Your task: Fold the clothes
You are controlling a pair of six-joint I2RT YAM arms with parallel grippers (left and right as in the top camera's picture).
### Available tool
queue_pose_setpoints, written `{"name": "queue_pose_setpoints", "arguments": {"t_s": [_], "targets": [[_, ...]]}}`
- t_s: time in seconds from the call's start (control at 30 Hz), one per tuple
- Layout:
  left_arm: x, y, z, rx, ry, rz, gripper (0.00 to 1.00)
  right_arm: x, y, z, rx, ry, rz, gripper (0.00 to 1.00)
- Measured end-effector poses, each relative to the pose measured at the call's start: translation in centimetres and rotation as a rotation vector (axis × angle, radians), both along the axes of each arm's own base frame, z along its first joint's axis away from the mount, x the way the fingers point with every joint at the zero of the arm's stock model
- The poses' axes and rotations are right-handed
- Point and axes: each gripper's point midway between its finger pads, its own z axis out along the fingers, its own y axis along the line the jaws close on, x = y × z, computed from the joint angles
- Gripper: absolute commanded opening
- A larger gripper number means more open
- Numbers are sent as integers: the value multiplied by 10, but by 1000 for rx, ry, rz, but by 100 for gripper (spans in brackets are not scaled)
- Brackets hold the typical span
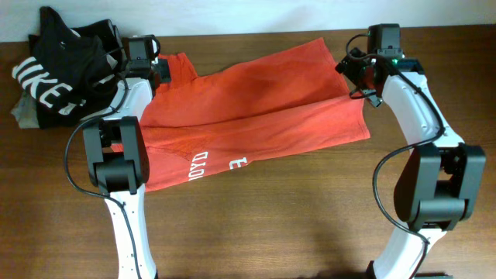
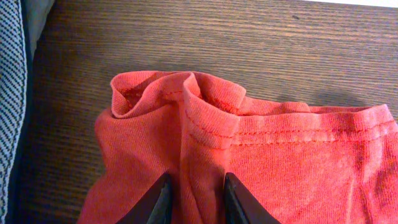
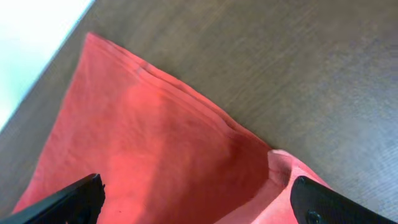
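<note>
Worktop (image 1: pixel 271 232): one, dark brown wood with fine lines, and it filled nearly the whole view.
Wall (image 1: pixel 232 12): one white strip ran along the far edge.
T-shirt (image 1: pixel 256 108): one, red-orange. It lay spread across the middle of the worktop, with its near part folded over. White letters (image 1: pixel 213 164) showed near the front edge.
Black shirt (image 1: pixel 58 66): one, with big white letters, heaped at the far left corner.
Grey cloth (image 1: pixel 23 116): one, peeking out beside the black shirt.
Arms: two, the left (image 1: pixel 124 155) and the right (image 1: pixel 418 116), one at each end of the T-shirt.
Left pincer (image 2: pixel 198 186): part open around a ridge of the T-shirt near its stitched edge.
Right pincer (image 3: pixel 196 193): released, with its fingers wide apart over the T-shirt's far right corner.
</note>
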Motion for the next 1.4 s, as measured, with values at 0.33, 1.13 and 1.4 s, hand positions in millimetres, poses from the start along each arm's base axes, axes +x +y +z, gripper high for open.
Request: {"name": "queue_pose_setpoints", "arguments": {"t_s": [0.33,1.13,1.4], "targets": [[1,1,0,3,-7,3,31,12,16,-8,78,-27,76,99],[1,1,0,3,0,3,32,59,19,39,78,-322,376,99],[0,1,0,2,5,3,32,116,80,-12,-28,-440,434,91]]}}
